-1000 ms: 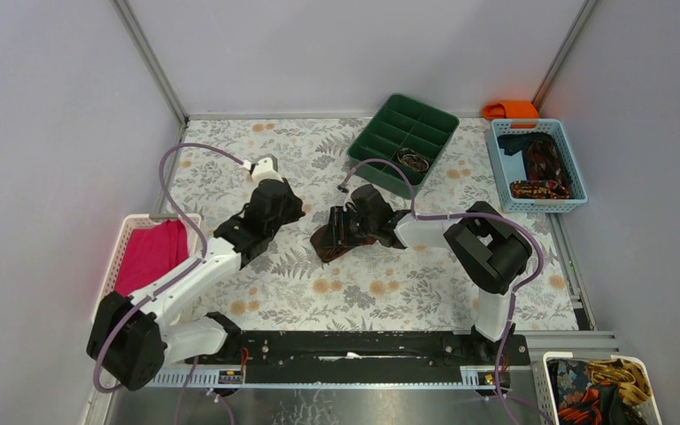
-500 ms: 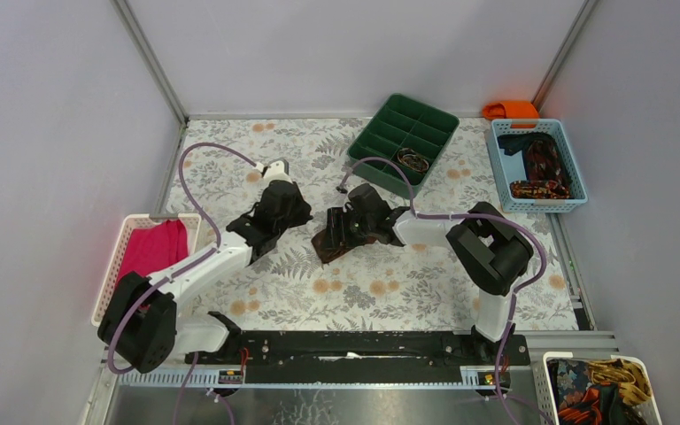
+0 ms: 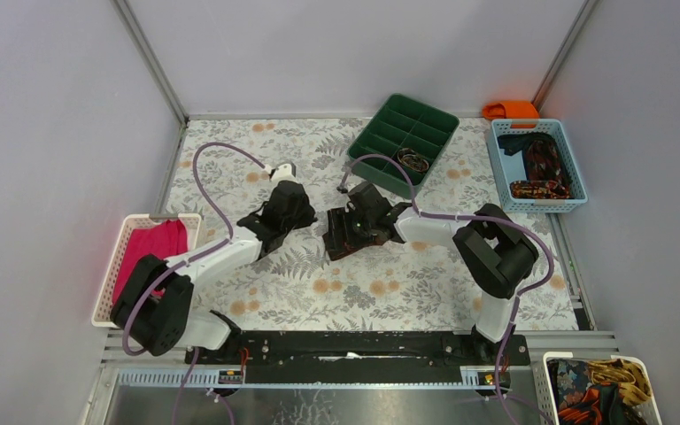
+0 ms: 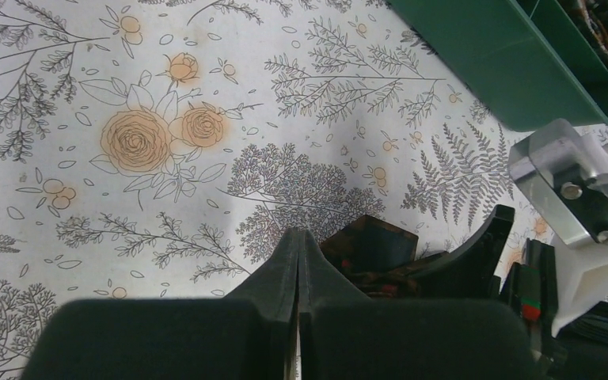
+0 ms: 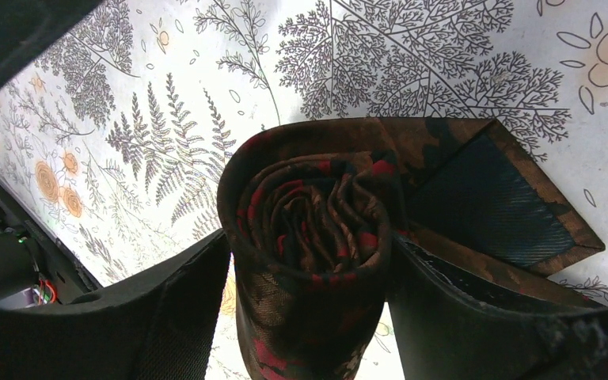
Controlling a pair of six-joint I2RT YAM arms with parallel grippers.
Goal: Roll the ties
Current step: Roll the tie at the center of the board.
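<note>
A dark brown and red tie [image 3: 340, 241] sits mid-table, wound into a roll. In the right wrist view the roll [image 5: 313, 229] stands on end between my fingers [image 5: 459, 313], with its wide pointed end [image 5: 495, 202] lying flat on the floral cloth. My right gripper [image 5: 313, 317] is opening around the roll and also shows in the top view [image 3: 347, 232]. My left gripper [image 3: 297, 215] is shut and empty, just left of the roll. In the left wrist view its tips [image 4: 298, 237] are beside the tie's end [image 4: 370, 247].
A green divided tray [image 3: 381, 142] holding a rolled tie [image 3: 413, 160] stands at the back. A blue basket [image 3: 501, 168] of ties and an orange cloth [image 3: 512, 110] are at the back right. A white basket [image 3: 122, 239] holds a magenta cloth at the left.
My left gripper has moved right, towards the tie roll. My right gripper and the roll have shifted slightly right, and less loose tie shows.
</note>
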